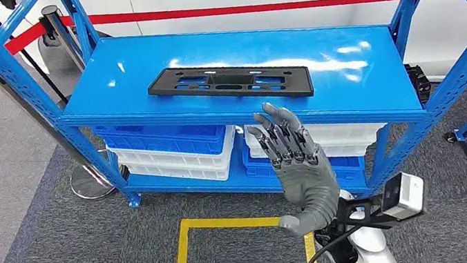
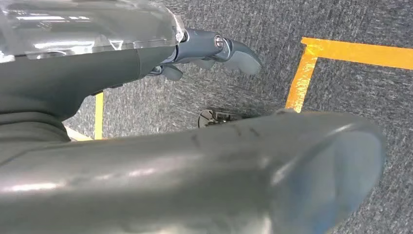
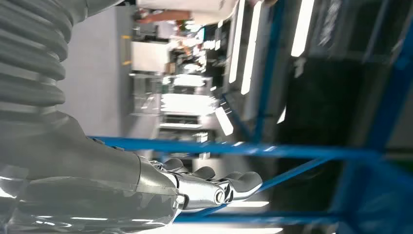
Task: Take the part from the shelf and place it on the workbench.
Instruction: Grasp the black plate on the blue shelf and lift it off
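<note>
Head view: no writing can be read. The black part (image 1: 230, 82) is seen flat on the blue shelf (image 1: 365, 94), close to its front edge. The right hand (image 1: 297, 164) is raised before that edge, fingers spread, nothing held.

Left wrist view: the left hand (image 2: 214, 51) is seen over grey carpet (image 2: 370, 87), its grasp untellable.

Right wrist view: fingers (image 3: 241, 180) lie apart, touching nothing.

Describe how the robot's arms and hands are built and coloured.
The right hand has a grey palm and darker segmented fingers. Its silver forearm carries a white camera box on a black bracket, with a black cable. The left hand shows a grey thumb below a glossy cover.
</note>
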